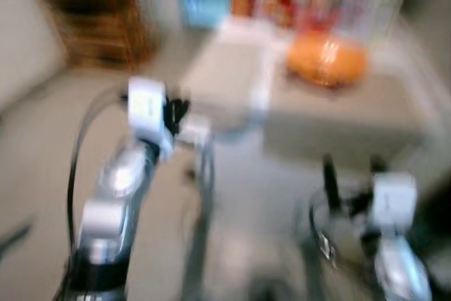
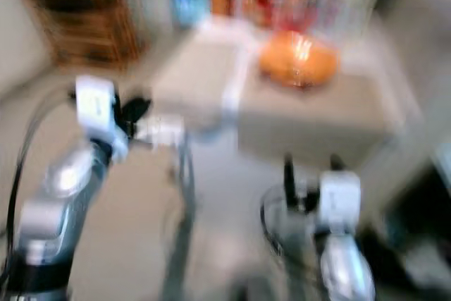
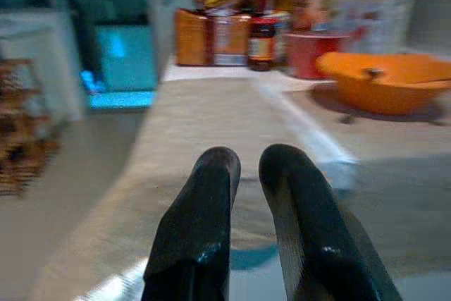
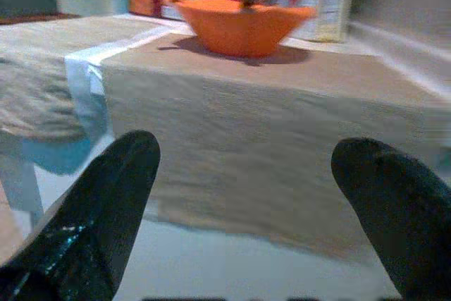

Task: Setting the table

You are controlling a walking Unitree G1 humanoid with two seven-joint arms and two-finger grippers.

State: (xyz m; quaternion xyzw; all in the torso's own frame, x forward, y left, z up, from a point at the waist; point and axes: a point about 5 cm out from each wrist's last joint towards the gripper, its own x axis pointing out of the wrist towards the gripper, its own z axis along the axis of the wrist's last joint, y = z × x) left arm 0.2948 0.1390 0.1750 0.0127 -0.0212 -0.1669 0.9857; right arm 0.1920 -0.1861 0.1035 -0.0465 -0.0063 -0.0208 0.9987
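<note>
The left gripper [image 3: 243, 167] is being held raised in front of a table [image 1: 232, 75], its 2 black fingers [image 3: 204, 223] drawn nearly together with nothing between them. Ahead of it, beige placemats [image 3: 211, 125] are lying across the tabletop, separated by a pale strip [image 3: 303, 128]. Beyond the fingertips and off to the right-arm side, an orange bowl [image 3: 384, 86] is sitting on a mat, with what may be a utensil resting in it, though blur makes that hard to confirm. Farther back, jars and packets [image 3: 246, 29] are crowded along the far edge of the table, with a red container [image 3: 310, 54] just beside the bowl. The right gripper [image 4: 246, 181] is being held lower and near the table's near edge, its 2 fingers [image 4: 99, 202] spread wide apart and empty. Straight ahead of it, the front hem of a placemat is hanging over the edge, and the orange bowl is standing beyond that, well apart from the fingertips. A wooden shelf unit [image 1: 99, 22] is standing on the floor off to the left arm's side.
</note>
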